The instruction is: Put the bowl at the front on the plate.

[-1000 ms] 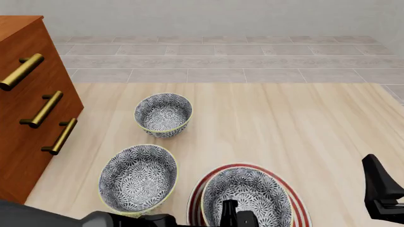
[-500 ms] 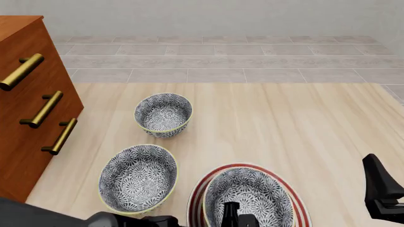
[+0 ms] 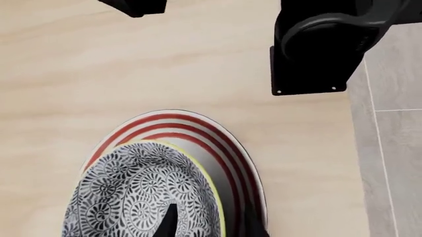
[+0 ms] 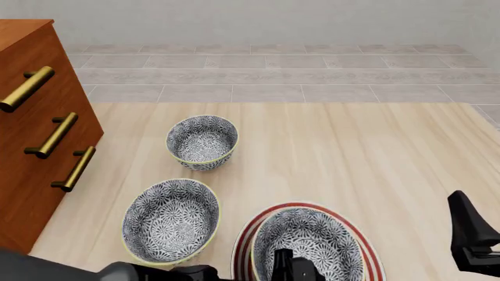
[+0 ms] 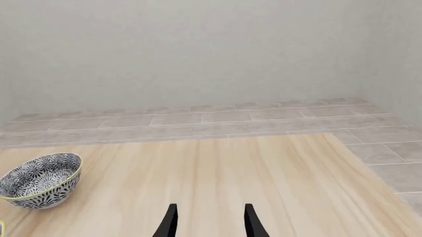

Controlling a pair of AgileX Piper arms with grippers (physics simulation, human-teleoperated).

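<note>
The bowl (image 4: 307, 246) sits upright, mouth up, on the plate (image 4: 243, 237), about midway between its left and right sides. It is round, with no long axis. The left gripper (image 3: 207, 224) straddles the bowl's rim, one finger inside; whether it pinches, I cannot tell. The right gripper (image 5: 207, 222) hangs spread, empty, well right of the plate. Pale wooden table (image 4: 352, 152); grey tiled floor (image 4: 273, 76) beyond.

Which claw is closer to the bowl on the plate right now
Left. The left claw sits at the near rim of the bowl on the plate, one finger inside. The right claw is off to the bowl's right, holding nothing.
</note>
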